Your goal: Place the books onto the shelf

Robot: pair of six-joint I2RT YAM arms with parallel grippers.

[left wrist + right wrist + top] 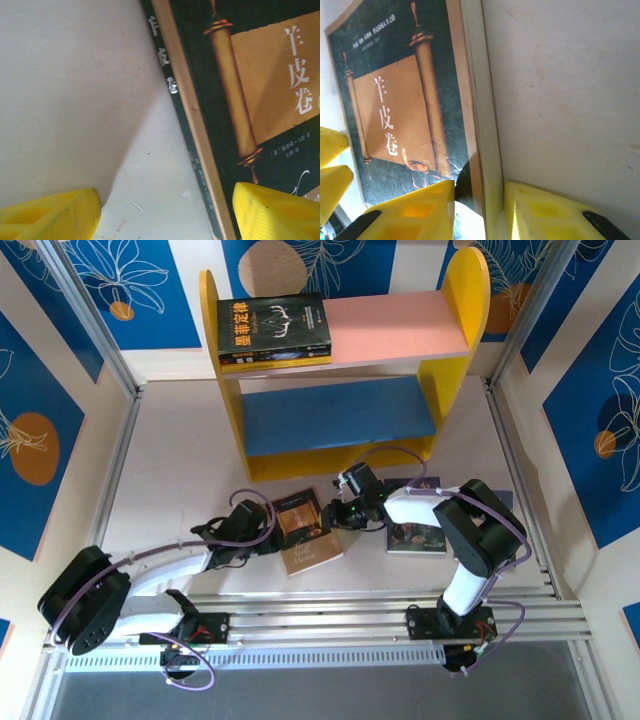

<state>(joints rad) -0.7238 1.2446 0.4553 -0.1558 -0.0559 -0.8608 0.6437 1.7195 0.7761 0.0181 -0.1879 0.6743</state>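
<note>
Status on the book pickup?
Left hand open, astride scroll book spine. Right hand on its page edge, grip unconfirmed. Two stacked books on shelf. No obstruction seen.

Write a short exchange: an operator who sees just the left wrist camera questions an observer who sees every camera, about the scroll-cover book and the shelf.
Operator: What's at the scroll-cover book's far edge?
Observer: The right pincer straddles its page edge; a firm pinch I cannot confirm.
Operator: Anything on the shelf?
Observer: A black-covered book lies flat on another at the pink board's left end.
Operator: More books on the table?
Observer: Yes, a dark book lies beneath the right arm.
</note>
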